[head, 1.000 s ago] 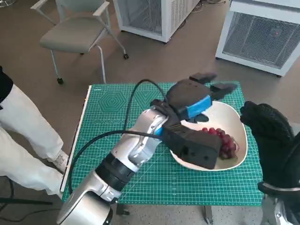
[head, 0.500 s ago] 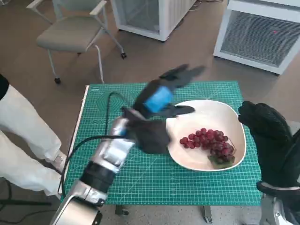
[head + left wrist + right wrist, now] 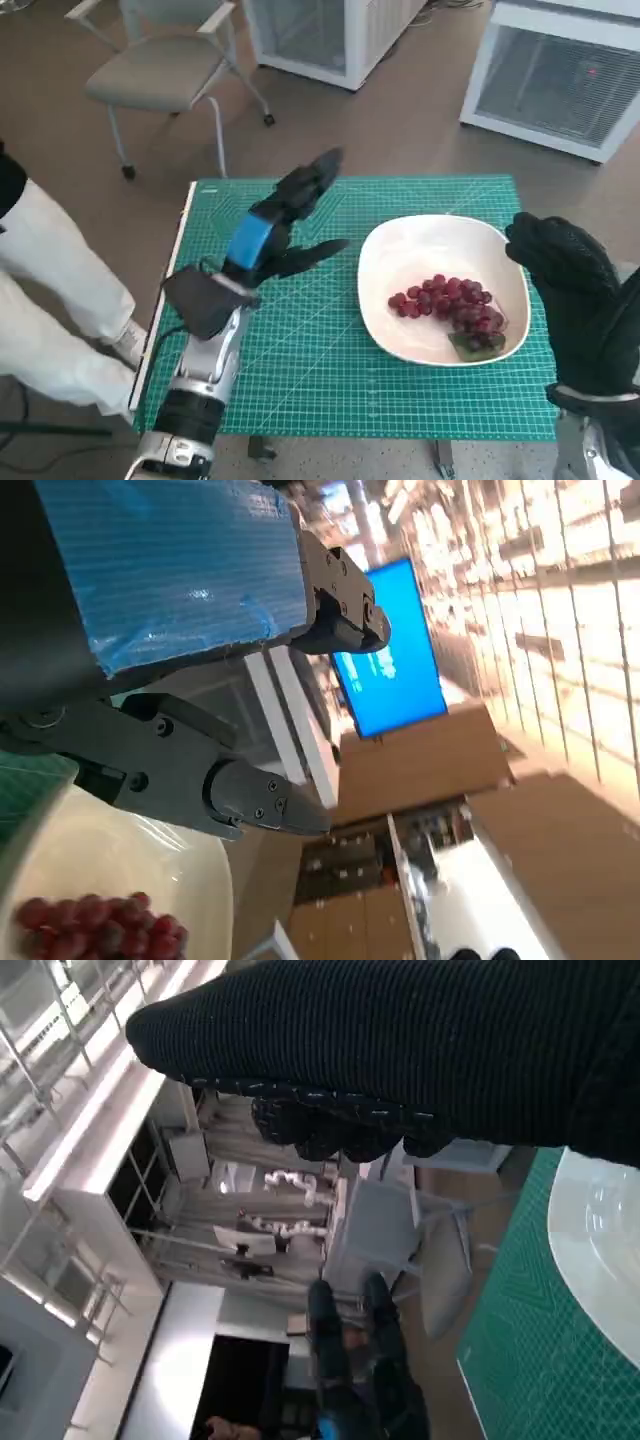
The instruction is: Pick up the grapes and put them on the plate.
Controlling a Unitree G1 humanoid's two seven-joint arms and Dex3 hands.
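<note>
Head view: the bunch of red grapes [image 3: 455, 305] lies on the white plate [image 3: 395, 255], toward the plate's lower right, with a dark leaf [image 3: 478, 343] at the bunch's lower end, and the plate sits on the right half of the green cutting mat [image 3: 300, 340] that covers the counter. The left hand [image 3: 285, 225] is raised over the mat at centre left of the frame, well apart from the plate and to its left; its black fingers [image 3: 310, 180] are spread wide and hold nothing, one group pointing up and to the right, another toward the plate. Its blue-taped back faces up, and a black cable [image 3: 180, 325] loops beside the pale forearm [image 3: 200, 385] below it. The right hand [image 3: 570, 300], in its black knitted glove, stands at the right edge of the frame just beside the plate's right rim; whether its fingers are curled or apart cannot be told from this view. Left wrist view: the blue tape [image 3: 170, 570] fills the upper left, two black fingers [image 3: 240, 795] are parted with nothing between them, and the grapes [image 3: 95, 925] show in the lower left on the plate [image 3: 200, 865]. Right wrist view: the glove [image 3: 400, 1050] forms a dark band along the top, and the plate's rim [image 3: 600, 1250] and the mat [image 3: 520, 1360] sit at lower right. A grey chair [image 3: 160, 70] stands on the floor at the upper left of the head view, two white cabinets [image 3: 560, 70] at the top, and a person's white trouser leg [image 3: 50, 300] at the left edge.
</note>
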